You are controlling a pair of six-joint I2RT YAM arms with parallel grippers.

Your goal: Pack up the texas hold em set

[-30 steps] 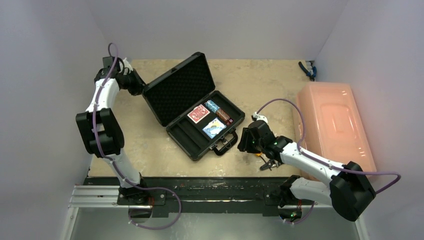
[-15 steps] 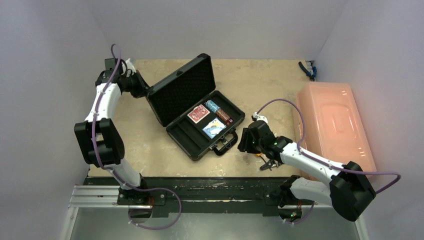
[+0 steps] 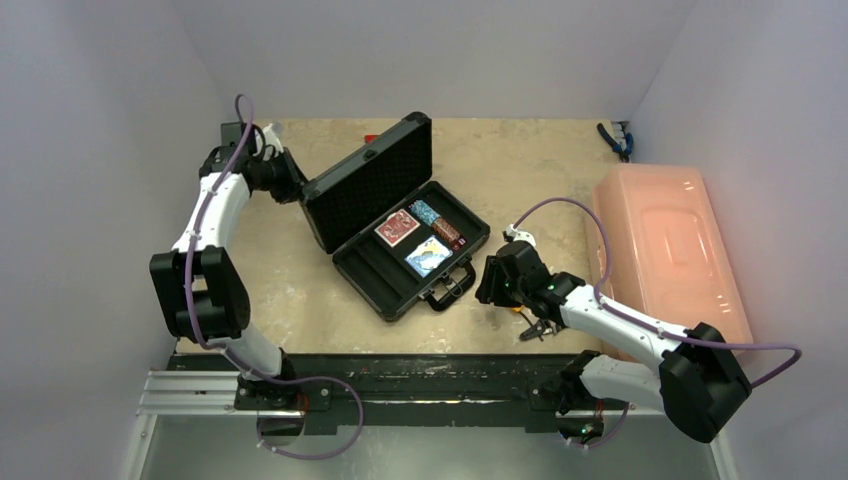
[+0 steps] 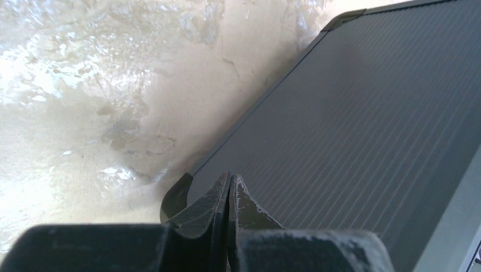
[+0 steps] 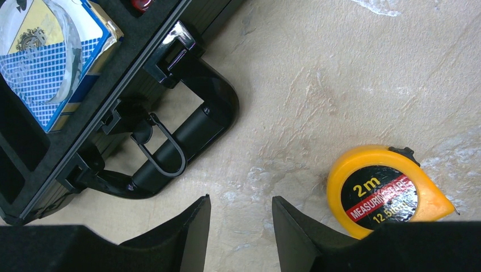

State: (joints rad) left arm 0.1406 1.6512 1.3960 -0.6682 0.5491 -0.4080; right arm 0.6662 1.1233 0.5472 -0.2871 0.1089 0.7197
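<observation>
The black briefcase (image 3: 385, 298) lies open mid-table, its foam-lined lid (image 3: 368, 188) tilted up. Inside lie a red card deck (image 3: 397, 228), a blue card deck (image 3: 428, 255) and chip stacks (image 3: 441, 225). My left gripper (image 3: 297, 187) is shut and empty, its tip (image 4: 231, 177) against the ribbed outer face of the lid (image 4: 363, 113) near its lower corner. My right gripper (image 3: 487, 286) is open and empty, low over the table just right of the case handle (image 5: 187, 139). The blue deck also shows in the right wrist view (image 5: 54, 56). Red dice and a clear disc show too.
A yellow tape measure (image 5: 379, 190) lies just right of my right gripper (image 5: 241, 201). A pink plastic bin (image 3: 665, 250) fills the right side. Blue-handled pliers (image 3: 615, 138) lie at the far right corner. A small red thing (image 3: 370, 138) shows behind the lid's top edge.
My left gripper has moved right against the back of the lid, and the lid has swung more upright toward the base. The right arm has not moved.
</observation>
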